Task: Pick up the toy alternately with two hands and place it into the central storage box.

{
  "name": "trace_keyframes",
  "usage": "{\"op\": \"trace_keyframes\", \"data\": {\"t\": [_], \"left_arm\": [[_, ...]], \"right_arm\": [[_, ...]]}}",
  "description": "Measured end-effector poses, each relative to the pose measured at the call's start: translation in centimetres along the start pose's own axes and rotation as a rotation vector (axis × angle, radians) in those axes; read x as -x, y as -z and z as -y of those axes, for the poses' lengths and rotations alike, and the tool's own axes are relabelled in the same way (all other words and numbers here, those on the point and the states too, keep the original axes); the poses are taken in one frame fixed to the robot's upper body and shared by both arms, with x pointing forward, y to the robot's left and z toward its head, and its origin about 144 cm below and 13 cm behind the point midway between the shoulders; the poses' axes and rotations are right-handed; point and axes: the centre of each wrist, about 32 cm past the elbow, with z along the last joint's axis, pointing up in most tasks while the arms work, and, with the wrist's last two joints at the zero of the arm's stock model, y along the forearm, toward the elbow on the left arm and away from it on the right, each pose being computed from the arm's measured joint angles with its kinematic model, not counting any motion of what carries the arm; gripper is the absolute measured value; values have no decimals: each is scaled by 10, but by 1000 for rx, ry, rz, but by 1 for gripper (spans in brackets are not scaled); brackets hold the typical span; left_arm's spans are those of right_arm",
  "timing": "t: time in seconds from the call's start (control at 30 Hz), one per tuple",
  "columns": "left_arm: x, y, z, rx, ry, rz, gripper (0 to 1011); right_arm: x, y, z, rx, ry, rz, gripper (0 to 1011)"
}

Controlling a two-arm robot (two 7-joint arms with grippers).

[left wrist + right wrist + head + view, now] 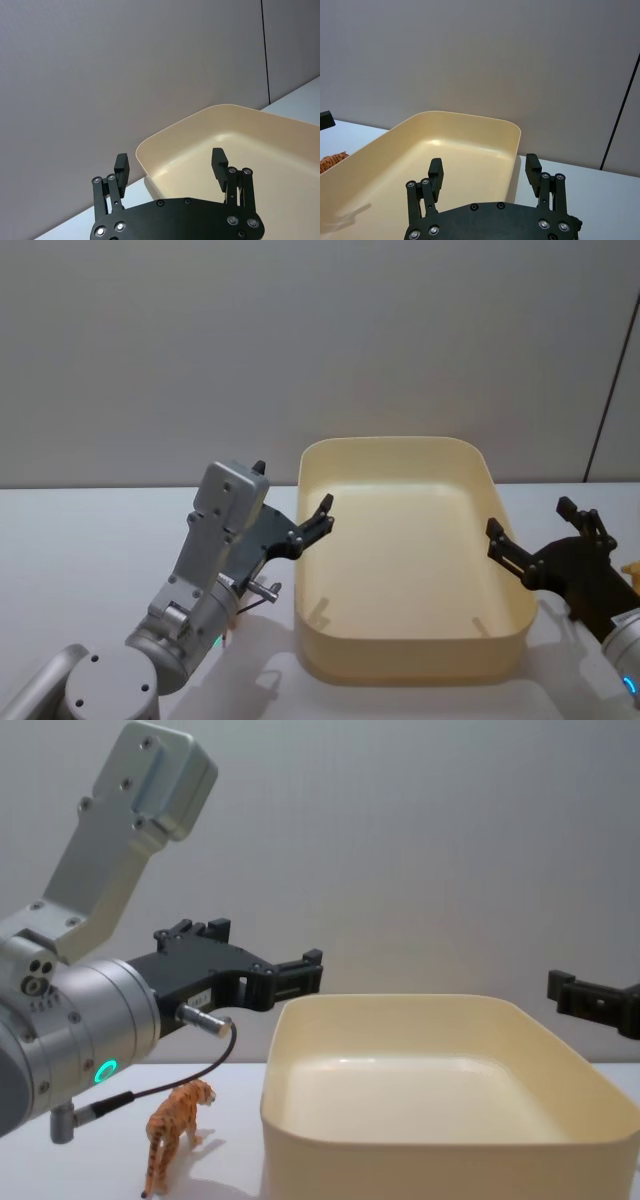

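You have the toy [178, 1132], a small orange striped tiger, standing on its feet on the white table [80, 540]. It is just to the left of the central storage box [440, 1170], close to the left wall without touching it. In the chest view it sits under your left arm's silver wrist [70, 1030] and its black cable [190, 1080].

The box is in the middle of the table in front of you, and nothing can be seen inside it.

Your left gripper [170, 161] hangs in the air above the toy, level with the box's left rim and pointing across it. Its jaws are spread wide and hold nothing.

Your right gripper [484, 166] is raised beside the box's right wall, pointing in toward the tub. Its jaws are just as wide apart and also empty.

A plain grey wall [300, 340] stands behind the table.
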Motion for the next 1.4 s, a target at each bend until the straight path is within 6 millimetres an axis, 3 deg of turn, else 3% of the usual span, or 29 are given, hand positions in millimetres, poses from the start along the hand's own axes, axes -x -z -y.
{"op": "trace_keyframes", "data": {"t": [1.0,1.4], "left_arm": [[0,0,0,0,0,0,1002],[0,0,0,0,0,0,1001]], "right_arm": [[-2,0,0,1,2,2,1001],[-34,0,18,14,37,9,1001]]}}
